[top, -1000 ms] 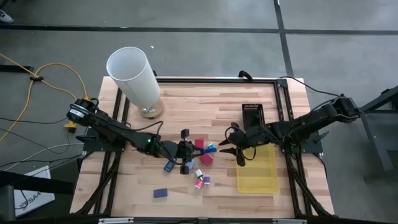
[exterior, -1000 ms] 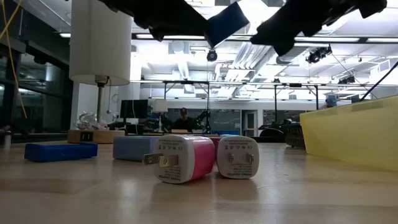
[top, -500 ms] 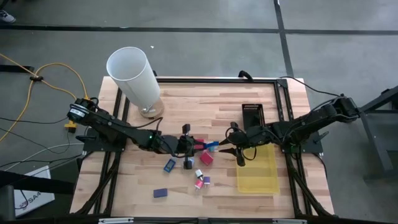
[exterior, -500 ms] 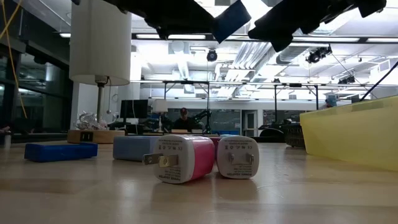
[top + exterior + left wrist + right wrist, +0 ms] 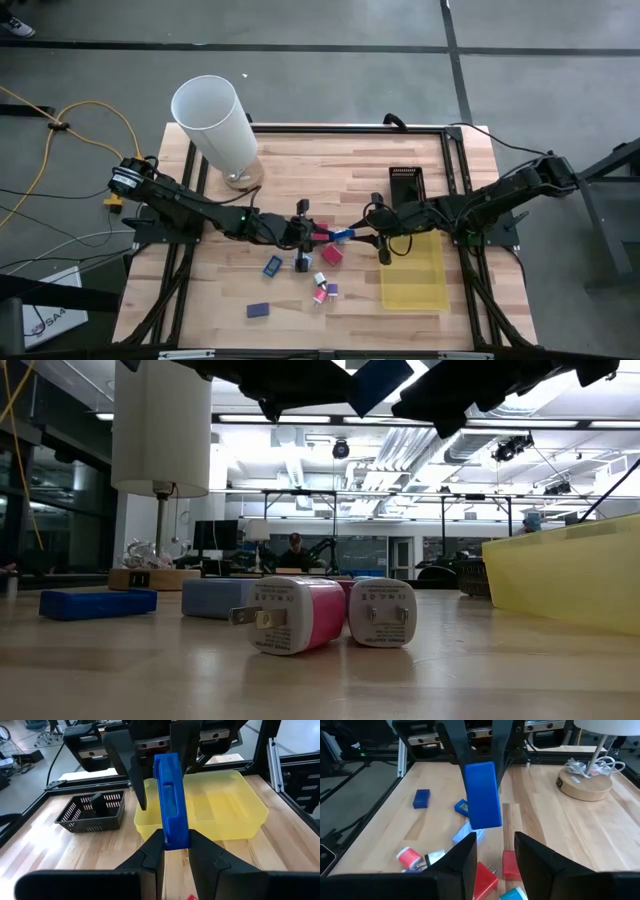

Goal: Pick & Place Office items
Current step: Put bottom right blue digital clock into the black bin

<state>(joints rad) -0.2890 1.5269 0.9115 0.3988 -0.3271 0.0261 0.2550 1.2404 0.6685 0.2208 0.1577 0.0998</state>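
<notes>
Blue block (image 5: 171,800) in left claw (image 5: 172,842), yellow tray (image 5: 235,815) just behind.

My wooden table (image 5: 300,170), and what sits on it

On its slats I see the white lamp's round base (image 5: 243,178), a black mesh basket (image 5: 405,186), the yellow tray (image 5: 414,272), and scattered blue blocks (image 5: 258,311) and pink-and-white chargers (image 5: 290,616).

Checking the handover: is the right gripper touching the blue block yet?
Apart. In the right wrist view, the right gripper is open below the blue block, with a gap showing.
</notes>
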